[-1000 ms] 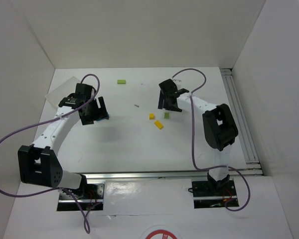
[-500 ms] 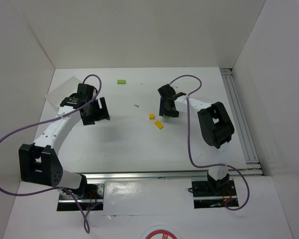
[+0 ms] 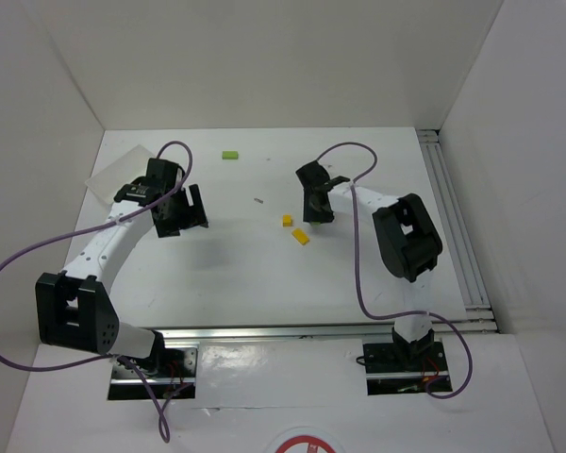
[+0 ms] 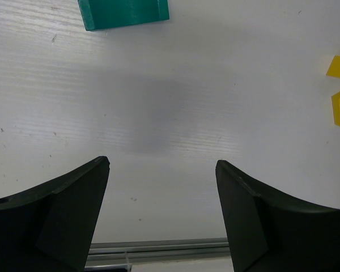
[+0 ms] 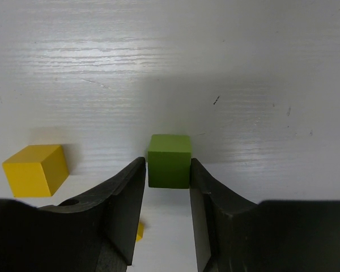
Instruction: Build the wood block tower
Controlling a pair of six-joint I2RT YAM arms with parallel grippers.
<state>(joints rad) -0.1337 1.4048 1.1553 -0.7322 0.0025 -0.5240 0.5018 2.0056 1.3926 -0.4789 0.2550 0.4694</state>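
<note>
Pinching a green block (image 5: 169, 153) by its left and right faces, the right gripper (image 5: 168, 181) stands low over the middle of the white table (image 3: 264, 283), with its fingers (image 5: 130, 192) flat against the block's sides. The block is a small, square-edged cube with matt paint, and it sits flat on the tabletop. Just to its left lies a yellow cube (image 5: 35, 169), apart from the finger. A second yellow block (image 3: 301, 236) lies a little nearer, turned at an angle. Bare table runs beyond the gripper to the far wall and right to the metal rail (image 3: 453, 217) at the table's edge — room on both those sides.

The left gripper (image 4: 161, 164) hangs over the left part of the table with its jaws spread wide and nothing between them. The teal arch piece (image 4: 123, 12) lies flat beyond its fingertips, well apart from them. Another light green block (image 3: 229, 155) lies alone near the far wall, and a white tray (image 3: 113, 170) sits at the far left corner — the block well apart from either gripper, the tray right by the left one's wrist.
</note>
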